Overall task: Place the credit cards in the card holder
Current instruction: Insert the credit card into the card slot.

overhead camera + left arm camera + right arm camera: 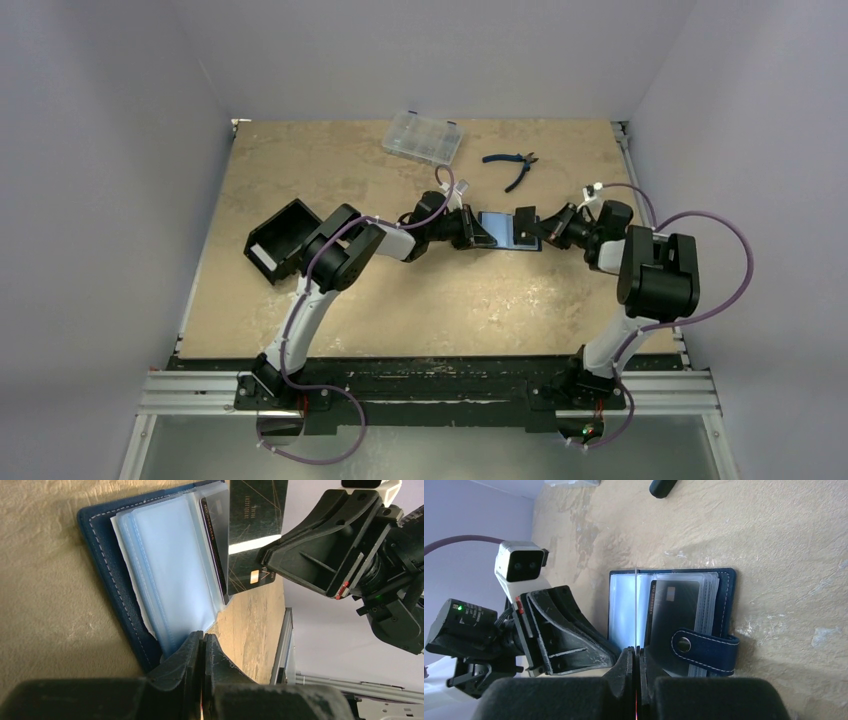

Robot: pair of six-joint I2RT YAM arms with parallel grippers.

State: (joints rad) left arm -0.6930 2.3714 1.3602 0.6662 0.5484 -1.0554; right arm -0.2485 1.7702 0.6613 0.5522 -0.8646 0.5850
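Walls: we see plain pale lavender-grey walls point(420, 50) on three sides.
Table: we see a mottled tan table point(450, 300), evenly lit.
Near edge: we see aluminium rails point(190, 390).

I am working in a robot lab. Pale walls point(100, 200) are boxing in my tan worktop point(450, 300), my arms point(297, 328) are sitting bolted to a metal rail point(450, 392), purple cables point(727, 250) are looping off them, and pliers point(512, 165) are lying out.
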